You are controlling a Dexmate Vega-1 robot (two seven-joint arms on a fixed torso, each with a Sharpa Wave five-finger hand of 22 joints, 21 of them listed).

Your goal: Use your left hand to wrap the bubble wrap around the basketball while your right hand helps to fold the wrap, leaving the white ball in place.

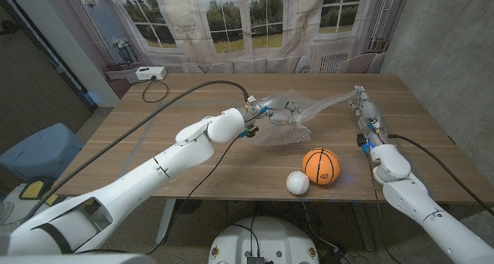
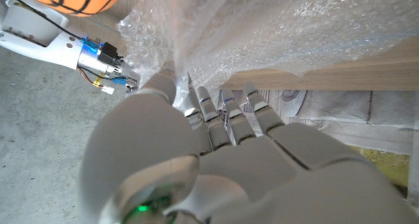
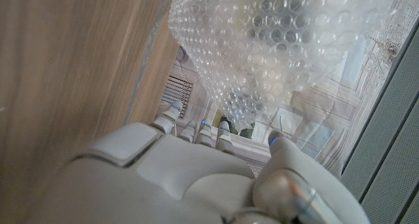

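Above the far half of the table (image 1: 193, 148), the bubble wrap (image 1: 309, 113) hangs stretched between both hands, lifted off the wood. The left hand (image 1: 272, 112) has its fingers (image 2: 209, 112) closed on one edge of the sheet; the right hand (image 1: 361, 102) is at the other end, w/ fingers (image 3: 196, 129) straight, holding the plastic at its fingertips, though how firm this grip is I cannot tell.

The basketball (image 1: 320, 165) sits nearer to the robot, in front of the sheet, and the white ball (image 1: 298, 182) lies just beside it, maybe touching.

The wrap looks very light, soft and limp, so it will probably sag and slip; best to keep pinching at the edges, not the middle. The basketball is round and may roll when the sheet drags on it, & the white ball too.
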